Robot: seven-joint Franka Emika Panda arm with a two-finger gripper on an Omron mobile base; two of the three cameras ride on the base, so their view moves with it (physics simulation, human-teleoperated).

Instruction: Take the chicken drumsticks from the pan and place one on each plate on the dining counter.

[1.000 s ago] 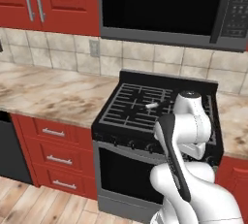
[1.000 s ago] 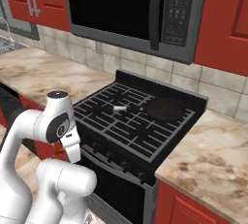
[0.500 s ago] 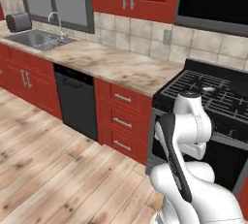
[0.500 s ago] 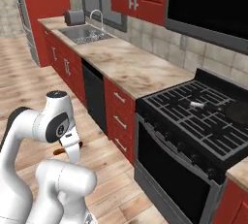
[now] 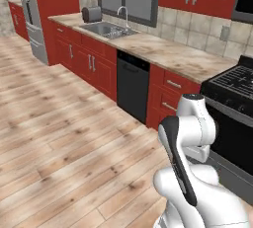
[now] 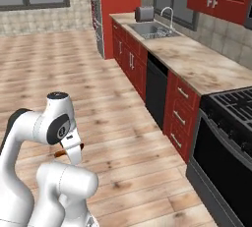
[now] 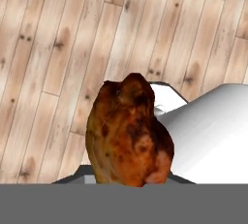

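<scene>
Gripping one chicken drumstick, the fingers are closed on it at the folded white arm's low end; in the hand view the orange-brown meat sits close up, thick and browned, over a pale wood plank floor. From the right base view a small orange-brown bit of the drumstick pokes out just beside the arm's wrist, held above the floor and well apart from the kitchen run. Along the wall: red cabinets, a marbled worktop with a steel sink and tap, a toaster beside the sink, a black dishwasher under the worktop, and a black stove with grates at the near end.
</scene>
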